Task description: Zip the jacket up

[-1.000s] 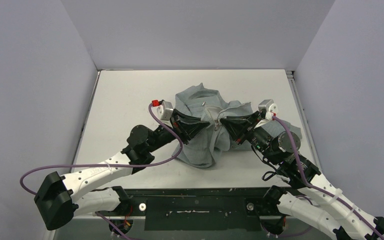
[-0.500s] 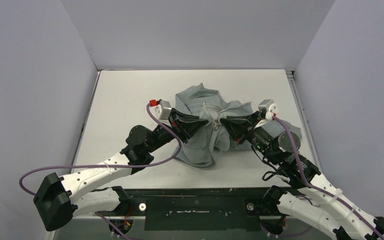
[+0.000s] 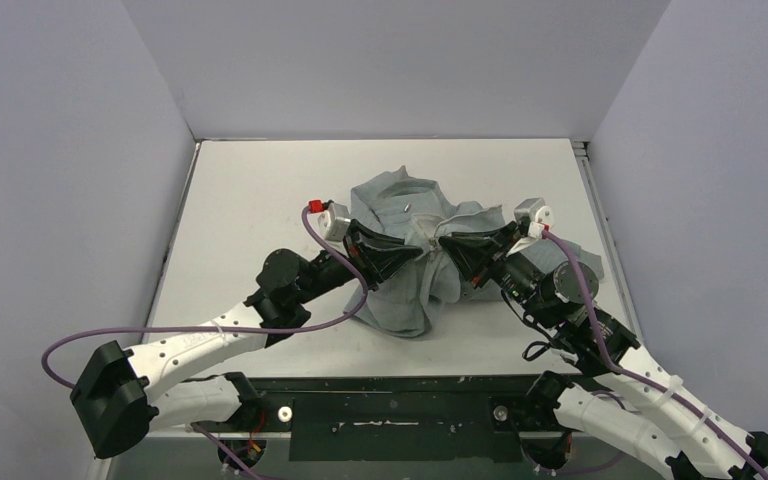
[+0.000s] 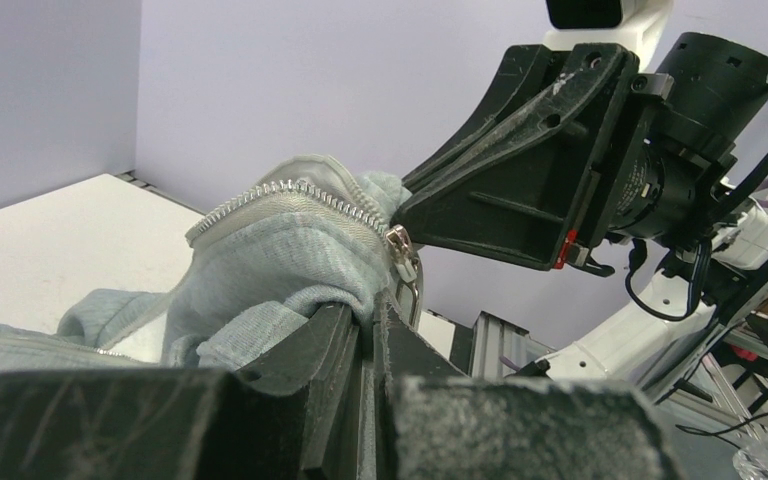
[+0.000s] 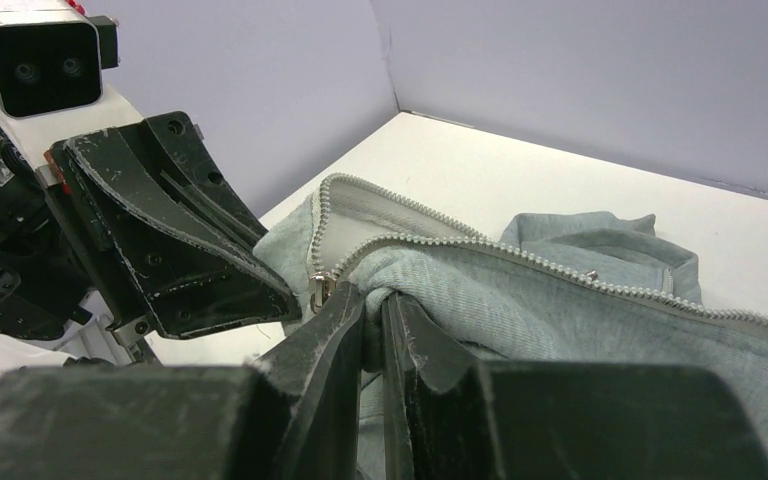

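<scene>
The light grey jacket [image 3: 400, 295] lies bunched in the middle of the white table, its front lifted into a ridge between my two grippers. My left gripper [image 3: 421, 248] is shut on a fold of jacket fabric [image 4: 290, 240] just beside the metal zipper slider [image 4: 401, 256]. My right gripper [image 3: 444, 243] faces it tip to tip, shut on the fold of the jacket [image 5: 560, 300] on the other side of the zipper. The slider [image 5: 318, 290] hangs just left of the right gripper [image 5: 372, 300]. Pale zipper teeth [image 5: 520, 255] run off to the right, unjoined.
The white table [image 3: 250, 190] is enclosed by pale walls on three sides. A dark metal rail [image 3: 390, 410] with the arm bases runs along the near edge. Purple cables [image 3: 210, 332] loop off both arms. A jacket sleeve trails toward the right edge [image 3: 585, 255].
My left gripper has edged slightly right toward the right gripper, bunching the fabric between them a little more. Both grips are unchanged.
</scene>
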Robot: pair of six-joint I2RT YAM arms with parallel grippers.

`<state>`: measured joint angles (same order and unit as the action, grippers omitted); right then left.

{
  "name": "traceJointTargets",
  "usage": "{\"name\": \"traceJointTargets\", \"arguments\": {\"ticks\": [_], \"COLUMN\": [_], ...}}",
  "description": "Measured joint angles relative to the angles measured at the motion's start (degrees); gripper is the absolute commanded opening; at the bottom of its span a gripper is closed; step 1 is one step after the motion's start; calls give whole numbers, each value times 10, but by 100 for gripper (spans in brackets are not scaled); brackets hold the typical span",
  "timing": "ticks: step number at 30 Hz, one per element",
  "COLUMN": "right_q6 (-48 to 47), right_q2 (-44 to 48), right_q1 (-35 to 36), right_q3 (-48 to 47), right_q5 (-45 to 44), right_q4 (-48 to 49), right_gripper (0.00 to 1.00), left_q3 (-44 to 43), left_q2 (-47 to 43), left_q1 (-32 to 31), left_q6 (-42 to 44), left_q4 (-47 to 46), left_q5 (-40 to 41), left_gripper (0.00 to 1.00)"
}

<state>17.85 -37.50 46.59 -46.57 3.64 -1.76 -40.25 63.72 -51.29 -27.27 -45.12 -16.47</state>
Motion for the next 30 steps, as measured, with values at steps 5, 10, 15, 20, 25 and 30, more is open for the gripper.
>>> {"name": "traceJointTargets", "arguments": {"ticks": [5,10,15,20,25,30], "right_q6": [5,7,8,8,8,7], "right_q2": [6,16,17,13,2,-5], "right_q1": [0,0,0,0,0,0], "right_q3": [2,4,4,4,4,4], "right_q5": [-7,-17,-19,-17,-8,-4], "right_q4": [0,0,0,0,0,0], "right_gripper": [0,0,0,0,0,0], "left_q3": [0,0,0,0,0,0], "left_q2": [2,2,0,-18,-30,-29], "left_q1": [0,0,0,0,0,0], "left_q6": [-6,-7,-7,-7,-7,-7], "left_q4": [-2,-2,-1,-1,-1,-1], "left_q5": [-8,-14,-1,33,46,45], "left_gripper": [0,0,0,0,0,0]}}
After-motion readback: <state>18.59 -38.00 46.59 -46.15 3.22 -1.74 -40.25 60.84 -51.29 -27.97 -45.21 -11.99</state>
